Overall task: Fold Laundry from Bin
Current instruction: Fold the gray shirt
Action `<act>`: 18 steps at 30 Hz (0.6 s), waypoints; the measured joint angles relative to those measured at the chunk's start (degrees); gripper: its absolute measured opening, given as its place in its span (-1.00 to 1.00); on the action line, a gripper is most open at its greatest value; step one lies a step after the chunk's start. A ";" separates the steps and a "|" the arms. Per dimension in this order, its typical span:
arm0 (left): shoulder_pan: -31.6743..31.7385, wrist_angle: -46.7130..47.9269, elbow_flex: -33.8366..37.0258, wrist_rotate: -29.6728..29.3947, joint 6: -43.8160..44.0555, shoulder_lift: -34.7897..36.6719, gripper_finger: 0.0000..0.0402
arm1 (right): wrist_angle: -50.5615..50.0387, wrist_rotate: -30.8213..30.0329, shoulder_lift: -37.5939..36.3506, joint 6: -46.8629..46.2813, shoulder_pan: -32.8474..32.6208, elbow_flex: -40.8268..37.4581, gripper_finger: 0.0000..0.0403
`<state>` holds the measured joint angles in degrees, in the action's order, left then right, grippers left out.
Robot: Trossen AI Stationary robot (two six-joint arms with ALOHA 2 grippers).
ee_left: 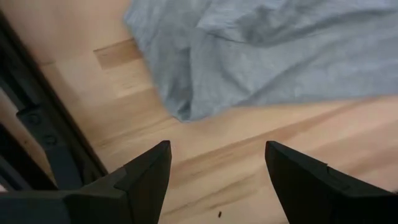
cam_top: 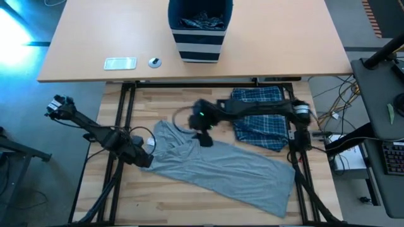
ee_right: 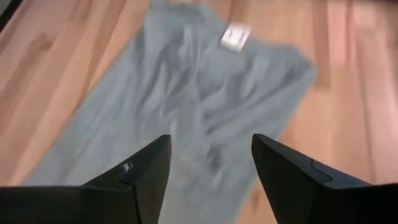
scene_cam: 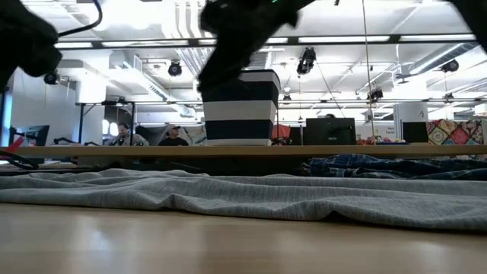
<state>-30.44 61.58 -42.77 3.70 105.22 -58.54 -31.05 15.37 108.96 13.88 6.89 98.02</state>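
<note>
A grey T-shirt (cam_top: 221,167) lies spread flat on the wooden table, running slantwise from the left middle to the near right; a white label (ee_right: 235,36) shows at its neck. Blue-and-white plaid laundry (cam_top: 259,116) lies folded flat at the back right. The navy striped bin (cam_top: 201,28) stands on the far desk with more cloth inside. My left gripper (ee_left: 217,149) is open above bare wood, just off the shirt's left edge (ee_left: 186,112). My right gripper (ee_right: 211,140) is open in the air above the shirt's upper part, touching nothing.
A white flat device (cam_top: 120,63) and a small round object (cam_top: 154,62) lie on the far desk, left of the bin. Black frame rails (ee_left: 50,149) run along the table's left side. People (scene_cam: 173,135) sit in the room behind.
</note>
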 joint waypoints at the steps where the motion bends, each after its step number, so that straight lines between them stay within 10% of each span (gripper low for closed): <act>1: -0.39 0.01 0.28 -0.13 0.49 -0.59 0.22 | 0.06 0.65 2.37 1.22 0.67 2.93 0.13; 18: -0.69 -8.79 12.07 -6.81 9.42 -2.85 0.10 | 7.42 1.58 35.44 -7.15 7.52 36.77 0.30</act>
<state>-31.14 52.78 -30.71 -3.12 114.64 -61.39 -23.62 16.95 144.40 6.73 14.41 134.78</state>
